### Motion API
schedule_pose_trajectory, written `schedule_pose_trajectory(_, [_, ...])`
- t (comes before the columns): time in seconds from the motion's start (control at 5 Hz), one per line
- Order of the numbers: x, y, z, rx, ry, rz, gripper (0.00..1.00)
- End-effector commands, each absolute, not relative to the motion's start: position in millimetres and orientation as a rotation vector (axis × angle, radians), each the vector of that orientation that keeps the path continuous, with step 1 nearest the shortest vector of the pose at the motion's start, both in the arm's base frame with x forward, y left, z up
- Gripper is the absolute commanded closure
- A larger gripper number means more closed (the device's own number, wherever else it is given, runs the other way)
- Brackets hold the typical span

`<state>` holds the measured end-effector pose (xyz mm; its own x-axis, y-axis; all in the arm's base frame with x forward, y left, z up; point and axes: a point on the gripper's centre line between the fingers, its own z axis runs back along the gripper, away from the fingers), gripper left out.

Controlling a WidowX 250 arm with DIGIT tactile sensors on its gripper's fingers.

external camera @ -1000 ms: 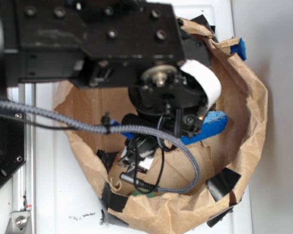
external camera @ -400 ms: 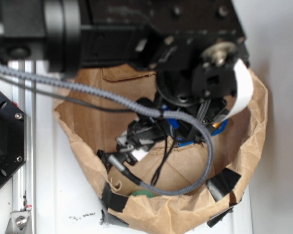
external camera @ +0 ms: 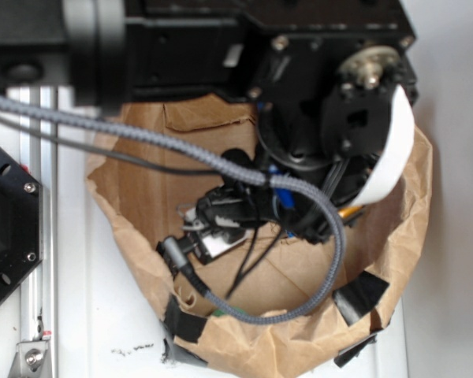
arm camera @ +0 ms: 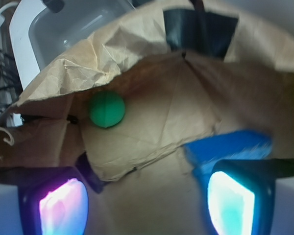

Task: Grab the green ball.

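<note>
wrist view looks down into a crumpled brown paper bag [arm camera: 196, 73] patched with strips of black tape [arm camera: 201, 29]. the small round matte green ball [arm camera: 107, 109] sits on the bag's flat paper floor, right up against the folded left wall, well ahead of the black gripper [arm camera: 147, 196]. its two fingers are spread wide apart with nothing between them, one fingertip [arm camera: 56, 203] glowing pink-purple at lower left and the other glowing teal at lower right. a blue spongy block [arm camera: 228, 147] lies just beside the right-hand finger, partly tucked behind it, can't tell if they touch. ball and gripper are clearly apart.

exterior view is mostly the black robot arm [external camera: 299, 71] hanging over the bag, with a grey braided cable [external camera: 173, 150] looping down into it and a white strap [external camera: 390, 153] on the wrist. only a sliver of the ball is visible from there, the arm and cable block part of the bag's floor.
</note>
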<state>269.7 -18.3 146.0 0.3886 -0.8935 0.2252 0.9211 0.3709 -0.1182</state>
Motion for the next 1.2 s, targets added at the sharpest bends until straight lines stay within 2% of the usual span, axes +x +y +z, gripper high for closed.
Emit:
schedule_pose_trajectory(0.0, [283, -6, 113, -0.133, -0.146, -1.362, 0.00])
schedule_pose_trajectory(0.4, [271, -10, 76, -0.157, -0.125, -1.448, 0.00])
schedule_pose_trajectory(0.6, [263, -23, 63, -0.142, -0.111, -1.531, 0.00])
schedule_pose_trajectory(0.8, [252, -42, 65, -0.225, -0.139, -1.631, 0.00])
schedule_pose_trajectory(1.0, [247, -57, 72, -0.345, -0.213, -1.701, 0.00])
